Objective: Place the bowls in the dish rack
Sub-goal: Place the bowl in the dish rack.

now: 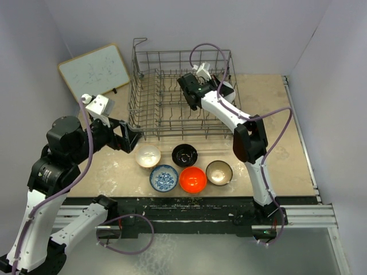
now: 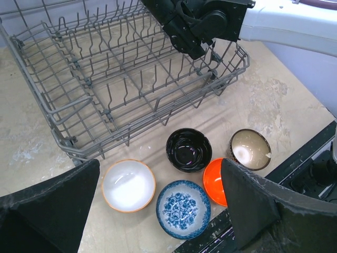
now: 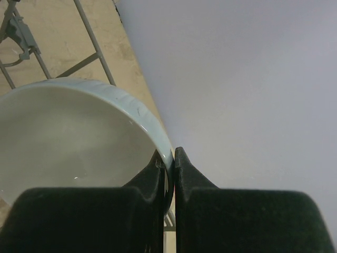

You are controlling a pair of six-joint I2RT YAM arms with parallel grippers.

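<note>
right gripper (image 3: 168,161) pinches the thin rim of a smooth, pale white bowl (image 3: 68,137).

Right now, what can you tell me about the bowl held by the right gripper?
The white bowl is glossy and ceramic-looking, plain inside, with a smooth rounded rim. Only part of it shows, in the right wrist view. The right gripper pinches its rim, one finger inside and one outside. Wires of the dish rack show just behind it, and nothing else visibly touches it. Its tilt cannot be judged.
</note>
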